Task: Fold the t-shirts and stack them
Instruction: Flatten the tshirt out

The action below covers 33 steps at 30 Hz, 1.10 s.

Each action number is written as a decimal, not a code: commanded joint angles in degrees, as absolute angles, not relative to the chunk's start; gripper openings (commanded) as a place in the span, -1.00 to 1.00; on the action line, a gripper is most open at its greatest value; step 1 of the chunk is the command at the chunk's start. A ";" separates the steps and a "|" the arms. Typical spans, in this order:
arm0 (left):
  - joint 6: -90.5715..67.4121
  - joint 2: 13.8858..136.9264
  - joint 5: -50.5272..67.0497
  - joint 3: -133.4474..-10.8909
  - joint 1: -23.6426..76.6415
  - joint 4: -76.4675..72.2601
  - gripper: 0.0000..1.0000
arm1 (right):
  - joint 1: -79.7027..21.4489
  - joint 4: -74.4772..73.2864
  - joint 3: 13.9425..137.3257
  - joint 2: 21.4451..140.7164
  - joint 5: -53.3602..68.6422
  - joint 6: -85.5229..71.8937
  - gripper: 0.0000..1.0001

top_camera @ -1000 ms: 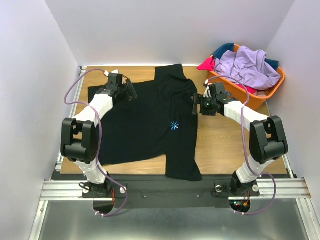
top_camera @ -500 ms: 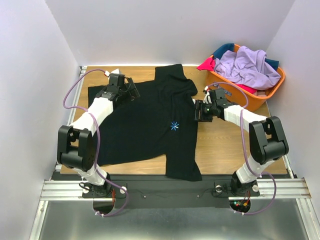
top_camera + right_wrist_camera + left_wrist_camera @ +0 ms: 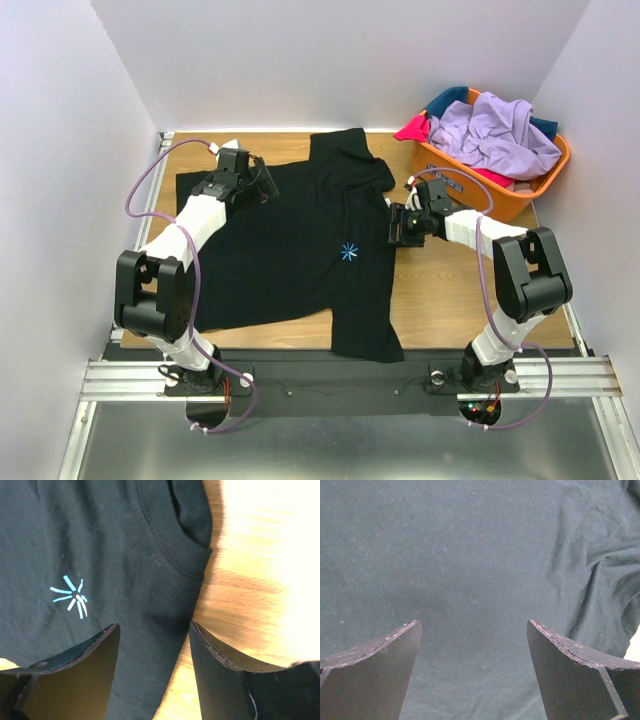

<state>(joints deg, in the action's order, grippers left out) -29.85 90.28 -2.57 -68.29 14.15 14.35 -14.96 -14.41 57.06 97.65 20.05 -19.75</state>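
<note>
One black shirt (image 3: 290, 240), one blue starburst logo (image 3: 71, 596).
Left gripper (image 3: 472, 625) wide; right gripper (image 3: 155, 627) part-open beside the collar (image 3: 170, 555).

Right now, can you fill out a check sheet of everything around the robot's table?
Surface: wooden table, bare to the right of the spread shirt.
Job's things: black t-shirt lies spread flat, blue starburst logo facing up. Lavender shirt, pink-red shirt and teal shirt are heaped unfolded in the basket.
Clutter: orange basket at the far right corner; nothing else seen.
Grippers: left gripper open, over the black cloth. Right gripper open, straddling the shirt's edge by the collar.
Cables: purple cables loop along both arms, clear of the shirts.
Surroundings: plain white walls on three sides.
</note>
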 commanded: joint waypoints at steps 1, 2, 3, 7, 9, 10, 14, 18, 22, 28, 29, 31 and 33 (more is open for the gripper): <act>-28.56 91.14 -3.34 -72.15 14.15 13.89 0.97 | -14.94 -12.22 58.10 98.61 17.67 -19.86 0.27; -28.56 91.49 -3.17 -72.68 14.24 13.89 0.97 | -14.85 -12.22 58.01 98.96 17.14 -19.86 0.27; -28.65 91.58 -2.99 -72.95 14.15 13.89 0.97 | -14.85 -12.22 57.83 99.31 16.70 -19.95 0.27; -27.69 92.20 -2.99 -74.53 14.15 15.02 0.97 | -14.85 -12.13 58.53 100.37 16.95 -19.86 0.20; -27.77 91.85 -3.16 -74.18 14.15 15.20 0.97 | -14.77 -12.13 59.58 101.94 19.67 -19.52 -0.02; -28.03 91.06 -3.25 -72.96 14.15 14.86 0.97 | -14.85 -12.30 60.11 102.30 20.64 -19.42 -0.14; -28.65 88.43 -3.86 -69.97 13.98 13.63 0.97 | -15.20 -12.48 62.13 100.82 22.94 -20.04 -0.99; -28.83 87.36 -4.22 -67.77 13.19 13.62 0.97 | -18.19 -15.02 66.79 98.70 21.63 -18.29 -0.99; -28.74 86.92 -4.22 -67.76 12.74 13.97 0.97 | -24.34 -17.31 72.50 101.42 23.55 -17.75 -0.96; -28.04 87.10 -4.40 -67.59 11.95 14.68 0.97 | -29.71 -21.45 76.30 102.75 28.91 -12.04 0.02; -27.86 87.01 -4.39 -67.41 11.78 14.68 0.97 | -29.79 -21.45 75.77 101.79 28.13 -12.13 0.09; -27.95 87.01 -4.48 -67.06 11.60 14.42 0.97 | -29.71 -21.45 73.84 98.55 25.33 -12.39 0.25; -27.86 87.27 -4.48 -66.18 11.43 14.15 0.97 | -29.27 -21.45 72.17 96.51 19.01 -13.96 0.33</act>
<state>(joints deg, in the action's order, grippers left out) -28.84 89.80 -3.51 -67.79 11.86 14.44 -30.81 -19.53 73.80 102.04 24.95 -14.11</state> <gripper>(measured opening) 0.985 0.641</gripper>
